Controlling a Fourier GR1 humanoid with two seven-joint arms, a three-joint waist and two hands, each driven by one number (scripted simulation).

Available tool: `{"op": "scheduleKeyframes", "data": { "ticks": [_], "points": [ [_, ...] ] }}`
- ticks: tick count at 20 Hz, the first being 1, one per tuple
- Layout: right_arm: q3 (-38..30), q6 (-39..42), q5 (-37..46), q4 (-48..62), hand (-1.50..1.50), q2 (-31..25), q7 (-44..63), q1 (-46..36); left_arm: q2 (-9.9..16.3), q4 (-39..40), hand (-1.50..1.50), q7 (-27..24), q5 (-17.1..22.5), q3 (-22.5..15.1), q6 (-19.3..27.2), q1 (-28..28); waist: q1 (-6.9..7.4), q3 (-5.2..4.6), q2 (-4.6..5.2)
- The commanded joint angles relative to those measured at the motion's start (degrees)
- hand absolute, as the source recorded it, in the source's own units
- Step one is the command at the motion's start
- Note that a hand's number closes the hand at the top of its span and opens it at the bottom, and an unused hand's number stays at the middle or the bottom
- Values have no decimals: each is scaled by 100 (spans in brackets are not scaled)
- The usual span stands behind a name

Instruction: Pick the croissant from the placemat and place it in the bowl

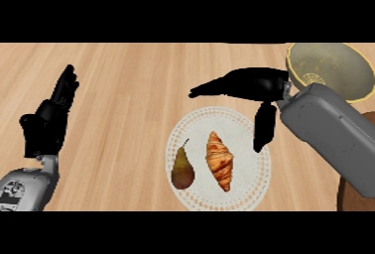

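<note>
A golden-brown croissant (219, 160) lies lengthwise on the round white placemat (242, 130), right of a brown-green pear (182, 169). The bowl (333, 68), yellowish with a dull inside, stands at the upper right. My right hand (253, 84) hovers over the placemat's far edge, open, fingers stretched to the left and thumb pointing down just right of the croissant, not touching it. My left hand (48, 119) rests open at the left, fingers up.
The wooden counter (124, 79) spreads around everything. A dark brown object (356, 198) shows at the lower right edge, partly hidden by my right forearm (333, 136), which also covers the bowl's lower left rim.
</note>
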Motion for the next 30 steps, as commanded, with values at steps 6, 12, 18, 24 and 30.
{"op": "scheduleKeyframes", "data": {
  "ticks": [6,12,18,24,30],
  "points": [
    [515,796,782,152,-150,690,399,2,-32,-243,0,197,-106,101,-93,72,-41,6,4],
    [774,1154,1009,-225,-150,1474,1619,231,-171,43,0,-190,-244,180,-42,199,-106,3,-12],
    [918,1338,1796,46,-150,1517,1669,393,-45,-47,0,40,-225,343,-287,3,-77,5,1],
    [1051,825,2748,522,-150,1369,592,842,-353,-105,0,201,-448,238,-224,11,-60,8,14],
    [942,406,3348,1214,-150,1788,242,1029,-327,143,0,-121,-335,542,-471,-3,-66,7,17]
  ]
}}
